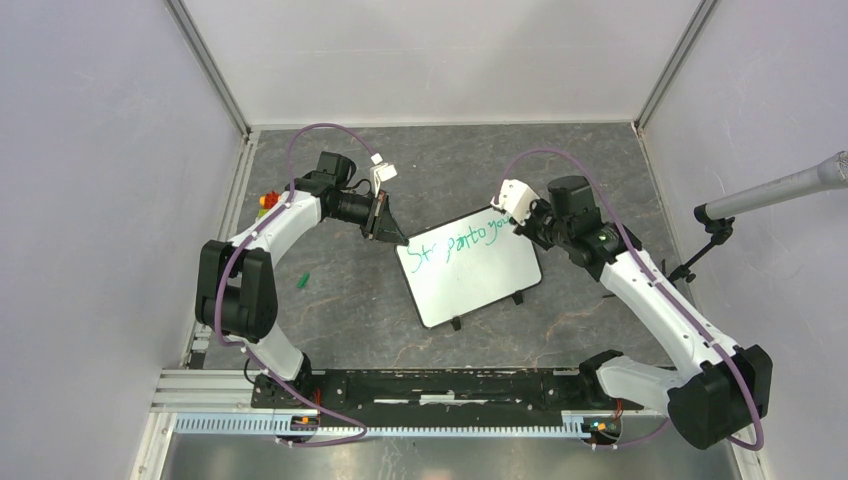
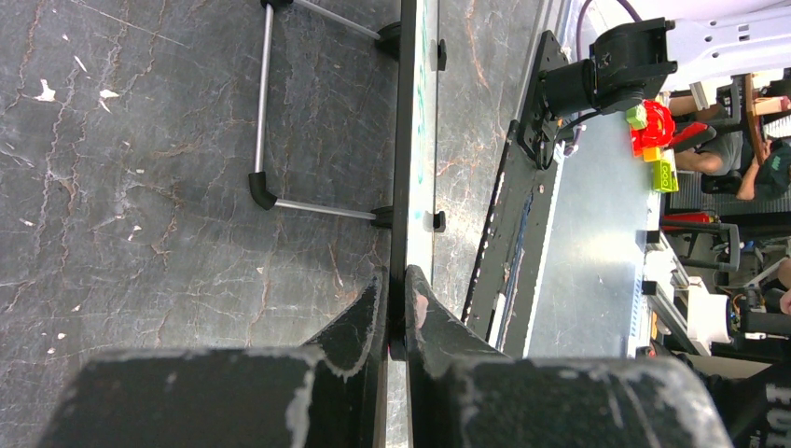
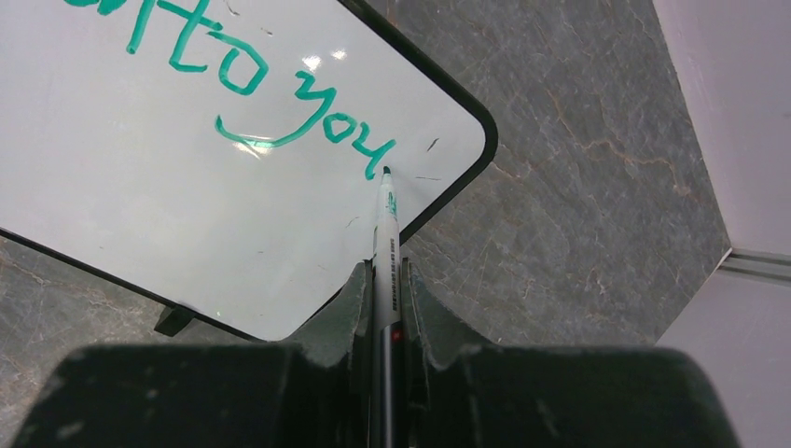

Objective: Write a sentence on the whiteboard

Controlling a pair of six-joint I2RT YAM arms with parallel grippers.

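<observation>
The right hand [image 3: 382,275] is closed tight on a white-barrelled green marker [image 3: 385,233], gripped low on the barrel so the tip reaches well ahead of the fingers. The tip is just off the small black-framed rectangular whiteboard [image 3: 280,233] at the tail of "you", the last word of the green handwritten sentence [image 3: 233,84], near the board's rounded corner.

The left hand [image 2: 396,289] is closed on the board's thin edge, one finger on each face. I judge this is to brace the board so the pen's pressure does not push it around.

The whiteboard lies at an angle mid-bench on the dark grey stone-patterned bench [image 1: 350,300], between the two arms.

Only the right wrist view shows the tip just clear of the surface. Only the left wrist view, looking edge-on, shows the clamp and the metal wire stand [image 2: 266,112] behind the board. The top view alone shows the whole line, which looks nearly done.
</observation>
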